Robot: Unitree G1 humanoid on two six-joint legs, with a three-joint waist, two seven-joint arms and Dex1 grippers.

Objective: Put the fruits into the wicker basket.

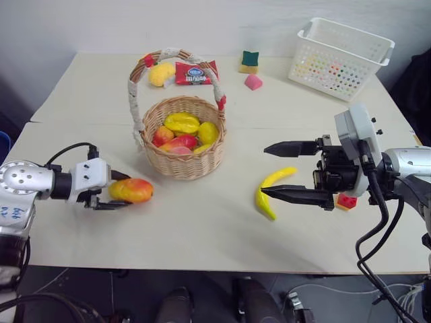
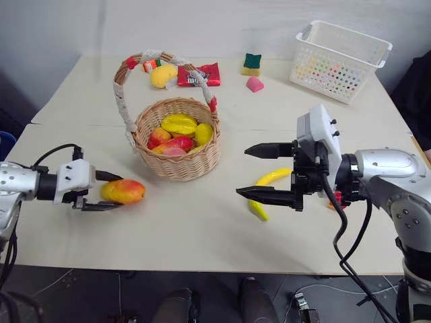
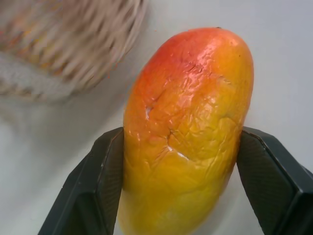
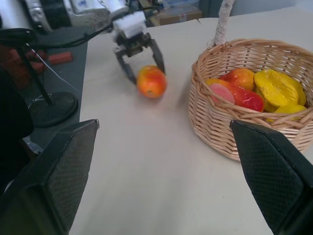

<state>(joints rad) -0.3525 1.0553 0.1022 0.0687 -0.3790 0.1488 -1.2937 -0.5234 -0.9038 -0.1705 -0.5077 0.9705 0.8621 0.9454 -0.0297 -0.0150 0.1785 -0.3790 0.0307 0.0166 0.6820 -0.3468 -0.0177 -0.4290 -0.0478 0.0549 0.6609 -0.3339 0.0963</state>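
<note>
The wicker basket stands on the table and serves as the landmark here; several yellow and red fruits already lie inside it. To the basket's left and a little nearer the robot, the left gripper has its two fingers pressed against the sides of the mango, pinching it low over the tabletop. To the basket's right and nearer the robot, the banana lies on the table, and the right gripper hangs above it with its fingers spread wide, holding nothing. Behind the basket lies another yellow fruit, beside a red snack packet.
</note>
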